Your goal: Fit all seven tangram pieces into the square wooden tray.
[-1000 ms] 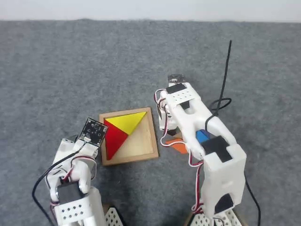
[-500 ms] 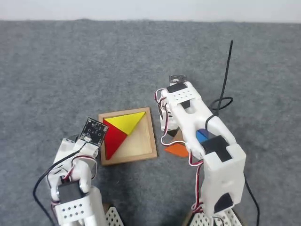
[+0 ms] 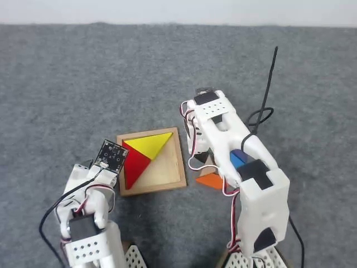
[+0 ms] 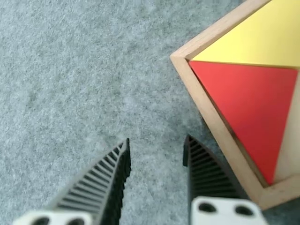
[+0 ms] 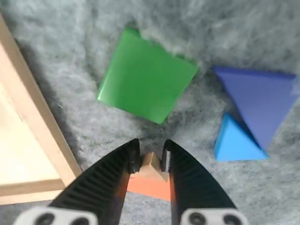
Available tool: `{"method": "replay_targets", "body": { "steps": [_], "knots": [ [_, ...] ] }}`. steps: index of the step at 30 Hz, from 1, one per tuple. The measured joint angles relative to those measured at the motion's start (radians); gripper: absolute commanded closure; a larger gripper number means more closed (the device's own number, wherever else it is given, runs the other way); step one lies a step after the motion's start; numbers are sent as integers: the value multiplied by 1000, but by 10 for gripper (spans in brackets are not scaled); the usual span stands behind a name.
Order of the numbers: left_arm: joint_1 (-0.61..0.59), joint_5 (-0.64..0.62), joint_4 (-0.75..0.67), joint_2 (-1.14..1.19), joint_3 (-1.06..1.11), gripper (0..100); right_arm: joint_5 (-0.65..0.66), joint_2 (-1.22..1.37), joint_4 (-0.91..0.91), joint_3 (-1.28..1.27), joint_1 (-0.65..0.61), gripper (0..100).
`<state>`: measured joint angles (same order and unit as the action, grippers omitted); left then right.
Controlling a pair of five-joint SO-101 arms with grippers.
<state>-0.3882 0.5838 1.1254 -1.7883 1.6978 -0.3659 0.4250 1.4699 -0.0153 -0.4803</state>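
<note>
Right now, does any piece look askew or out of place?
Yes. The orange piece looks out of place, flat beside the tray; the right gripper has its jaws shut on a small wood-coloured triangle next to it. The green square lies flat.

Fuzzy grey cloth covers the worktop; the tray is pale, bare wood. The yellow piece, red piece and green piece carry smooth satin paint, the orange piece too. The left tool and right tool are ribbed matt black plastic.
</note>
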Motion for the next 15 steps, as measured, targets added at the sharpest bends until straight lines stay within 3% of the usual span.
{"method": "replay_targets", "body": {
  "steps": [7,15],
  "knots": [
    [0,0,0,0,0,823,17,-18,6,-6,-17,916],
    [0,0,0,0,0,823,44,-195,-86,-192,-20,773]
  ]
}}
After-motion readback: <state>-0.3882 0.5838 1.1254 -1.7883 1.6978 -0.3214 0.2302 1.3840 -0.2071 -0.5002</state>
